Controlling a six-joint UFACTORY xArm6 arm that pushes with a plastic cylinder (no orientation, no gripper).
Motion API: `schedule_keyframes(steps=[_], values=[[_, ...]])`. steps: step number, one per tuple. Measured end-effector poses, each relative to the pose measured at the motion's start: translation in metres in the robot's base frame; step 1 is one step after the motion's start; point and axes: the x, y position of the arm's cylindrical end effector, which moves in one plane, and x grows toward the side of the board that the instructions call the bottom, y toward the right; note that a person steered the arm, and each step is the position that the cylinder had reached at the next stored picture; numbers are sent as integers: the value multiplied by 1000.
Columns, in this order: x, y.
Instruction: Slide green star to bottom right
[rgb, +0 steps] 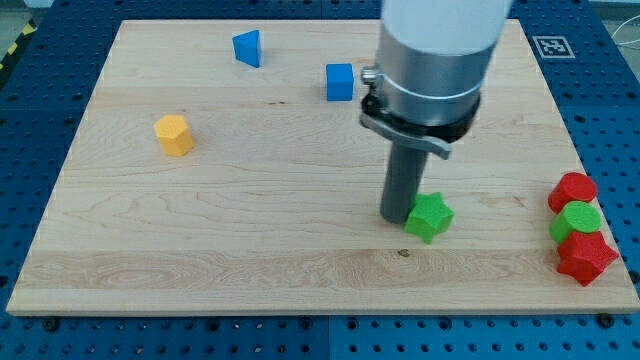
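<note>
So the green star (430, 216) is sitting on the desk (200, 230) a bit right of centre and in the lower half, flat on the wood with free space around it on the right and below. My tip (397, 217) is right up against its left side, looks like touching or as near as makes no difference. That's the bit that matters: the star lies to the view's right of the tip, and the bottom right corner is further right and down from there, so I'd say the push wants to go right with some downward lean. Coming from slightly above-left would line it up better, I reckon.

There's no claw on this arm at all, just the rod, so nothing to be released or clenched.

Further out, there's a little stack-up near the right edge: a red block (572, 190), a green block (578, 220) and a red star (586, 256), all touching. They sit close to the target corner, so the star could bump them. Way off at the top are two blue blocks (247, 47) (339, 81), and a yellow block (173, 135) on the left
</note>
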Motion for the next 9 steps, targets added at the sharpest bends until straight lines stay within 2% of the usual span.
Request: schedule_keyframes(steps=[1, 2, 3, 5, 7, 9], values=[[-2, 17], [-23, 20], [-21, 38], [4, 56], [8, 38], [45, 50]])
